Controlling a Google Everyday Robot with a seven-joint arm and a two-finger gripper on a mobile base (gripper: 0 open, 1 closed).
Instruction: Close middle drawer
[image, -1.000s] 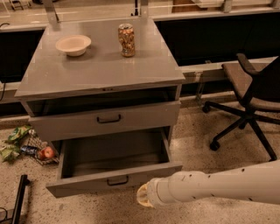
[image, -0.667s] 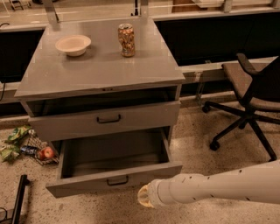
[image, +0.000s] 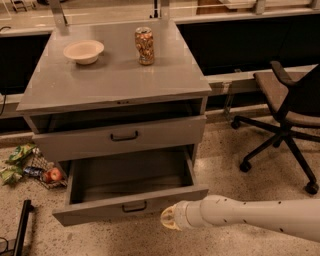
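Note:
The middle drawer (image: 131, 205) of the grey cabinet (image: 115, 80) is pulled far out. Its deep tray (image: 130, 172) is empty, and a small black handle (image: 134, 206) sits at the centre of its low front. The uppermost drawer (image: 120, 136) above it stands slightly ajar. The lowest drawer is hidden behind the open one. My gripper (image: 167, 218) is at the end of the white arm (image: 250, 217), which comes in from the right. It is low, just in front of the right part of the middle drawer's front, to the right of the handle.
A cream bowl (image: 83, 51) and a patterned can (image: 145, 46) stand on the cabinet top. A black office chair (image: 290, 110) is on the right. Snack bags (image: 17, 162) and an apple (image: 54, 174) lie on the floor to the left, and a black bar (image: 22, 225) lies at lower left.

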